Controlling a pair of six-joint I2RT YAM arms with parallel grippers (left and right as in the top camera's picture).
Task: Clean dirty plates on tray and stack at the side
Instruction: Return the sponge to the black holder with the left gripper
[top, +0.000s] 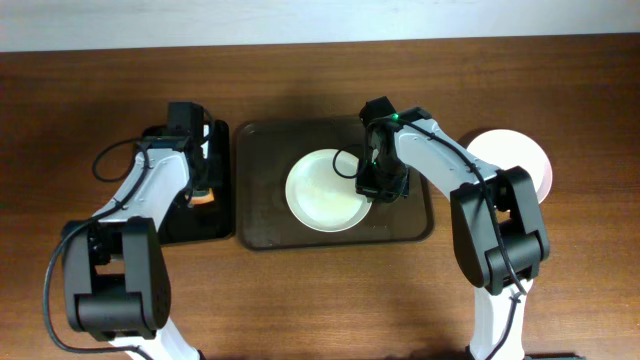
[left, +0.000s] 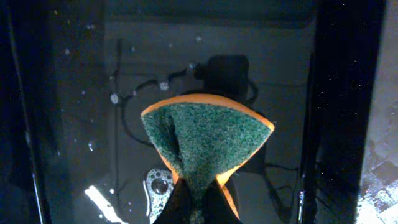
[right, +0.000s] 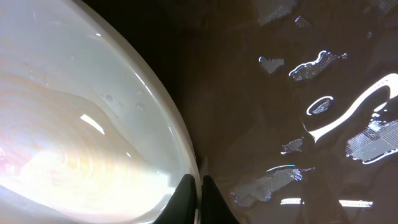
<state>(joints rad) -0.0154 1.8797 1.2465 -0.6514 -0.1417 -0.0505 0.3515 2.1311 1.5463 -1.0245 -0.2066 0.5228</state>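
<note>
A white plate (top: 322, 190) lies on the dark brown tray (top: 262, 215) in the middle of the table. My right gripper (top: 372, 187) is shut on the plate's right rim; in the right wrist view its fingers (right: 199, 193) pinch the rim of the plate (right: 74, 137), one inside and one outside. My left gripper (top: 203, 192) is shut on a green and orange sponge (top: 205, 196) over the black tray (top: 185, 228) at the left. In the left wrist view the sponge (left: 208, 143) is folded between the fingers (left: 198, 208), above wet black tray floor.
Another white plate (top: 520, 160) lies on the wooden table to the right of the brown tray, partly under my right arm. The black tray floor (left: 81, 124) holds water drops and foam. The brown tray surface (right: 298, 93) is wet and shiny.
</note>
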